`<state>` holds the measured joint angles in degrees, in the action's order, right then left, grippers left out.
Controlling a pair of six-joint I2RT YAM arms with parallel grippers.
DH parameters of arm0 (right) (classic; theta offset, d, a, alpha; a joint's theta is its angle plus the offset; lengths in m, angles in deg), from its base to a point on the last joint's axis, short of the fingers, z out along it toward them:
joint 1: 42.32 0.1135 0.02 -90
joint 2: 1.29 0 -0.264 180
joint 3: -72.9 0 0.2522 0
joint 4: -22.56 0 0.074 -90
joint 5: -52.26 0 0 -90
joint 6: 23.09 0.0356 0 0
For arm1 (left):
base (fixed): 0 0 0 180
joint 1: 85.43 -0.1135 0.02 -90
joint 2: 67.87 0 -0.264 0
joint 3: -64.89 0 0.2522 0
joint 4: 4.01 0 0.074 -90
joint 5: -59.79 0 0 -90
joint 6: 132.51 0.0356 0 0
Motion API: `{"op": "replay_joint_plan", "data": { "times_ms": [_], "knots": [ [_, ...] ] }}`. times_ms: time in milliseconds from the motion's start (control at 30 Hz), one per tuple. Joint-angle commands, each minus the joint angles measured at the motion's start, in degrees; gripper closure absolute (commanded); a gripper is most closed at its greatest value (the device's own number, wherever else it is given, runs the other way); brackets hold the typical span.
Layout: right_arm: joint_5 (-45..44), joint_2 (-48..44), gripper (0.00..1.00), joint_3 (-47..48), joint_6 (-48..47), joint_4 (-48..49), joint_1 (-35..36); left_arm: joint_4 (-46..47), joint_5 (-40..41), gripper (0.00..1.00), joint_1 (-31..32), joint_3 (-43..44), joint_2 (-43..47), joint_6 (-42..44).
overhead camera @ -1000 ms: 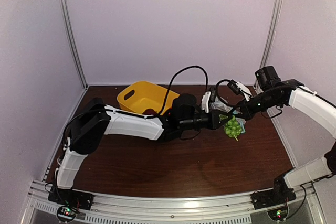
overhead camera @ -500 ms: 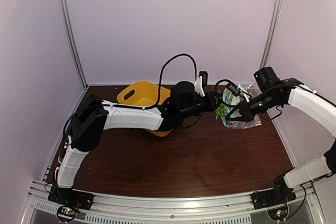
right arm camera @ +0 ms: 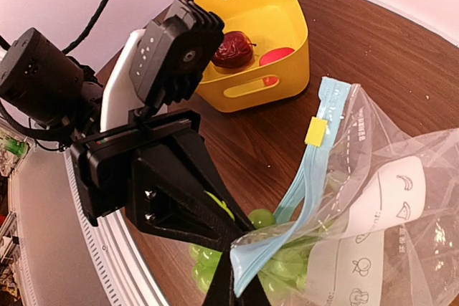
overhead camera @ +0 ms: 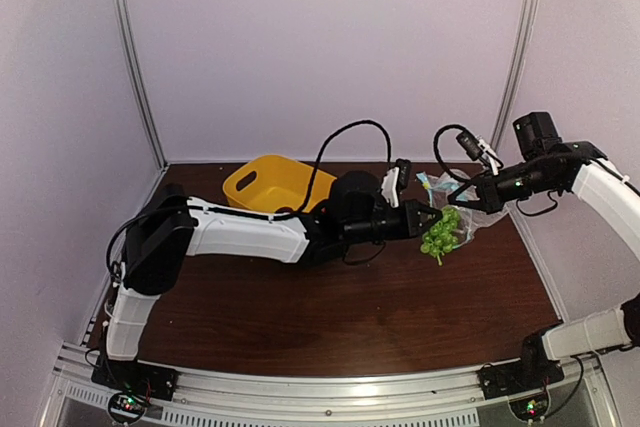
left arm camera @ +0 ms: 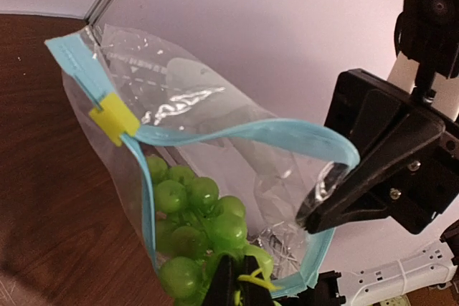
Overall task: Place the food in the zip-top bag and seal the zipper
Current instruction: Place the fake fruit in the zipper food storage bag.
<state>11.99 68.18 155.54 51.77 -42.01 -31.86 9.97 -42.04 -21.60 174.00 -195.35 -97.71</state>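
The clear zip-top bag (overhead camera: 458, 197) hangs open in the air at the right. My right gripper (overhead camera: 468, 199) is shut on its rim, as the right wrist view (right arm camera: 240, 288) shows. The light blue zipper (left arm camera: 237, 134) rings the open mouth and carries a yellow slider (left arm camera: 115, 118). My left gripper (overhead camera: 428, 217) is shut on the stem of the green grape bunch (left arm camera: 201, 227), which sits in the bag's mouth, partly inside. The dark maroon fruit (right arm camera: 233, 48) and the pink-red fruit (right arm camera: 276, 55) lie in the yellow basket (right arm camera: 287, 12).
The yellow basket (overhead camera: 262, 185) stands at the back of the brown table, behind my left arm. Pale walls with metal posts close the back and sides. A white link of my right arm (left arm camera: 401, 277) shows low in the left wrist view.
My left gripper has stayed about where it was with the grapes, which now sit in the bag's mouth. My right gripper has moved up with the bag.
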Motion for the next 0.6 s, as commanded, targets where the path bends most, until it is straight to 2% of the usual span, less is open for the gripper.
{"op": "replay_joint_plan", "data": {
  "times_ms": [0, 200, 400, 567],
  "knots": [
    [0.44, -0.61, 1.00, -2.09, 0.73, 1.80, -0.09, 1.16, -0.10, 1.00, 0.28, 2.27, 3.59, -0.39],
    [4.05, -0.71, 1.00, -3.05, 3.18, 3.65, -0.04, -6.03, 6.36, 1.00, 0.10, 9.35, -1.29, -5.73],
    [13.47, 0.58, 1.00, -1.23, -1.62, -2.17, -0.08, -9.58, 6.76, 1.00, -0.11, 19.73, -7.81, -10.92],
    [14.63, 0.37, 1.00, -0.88, -2.08, -3.06, 0.00, -8.87, 8.68, 1.00, -0.77, 20.84, -8.65, -14.02]
  ]
}}
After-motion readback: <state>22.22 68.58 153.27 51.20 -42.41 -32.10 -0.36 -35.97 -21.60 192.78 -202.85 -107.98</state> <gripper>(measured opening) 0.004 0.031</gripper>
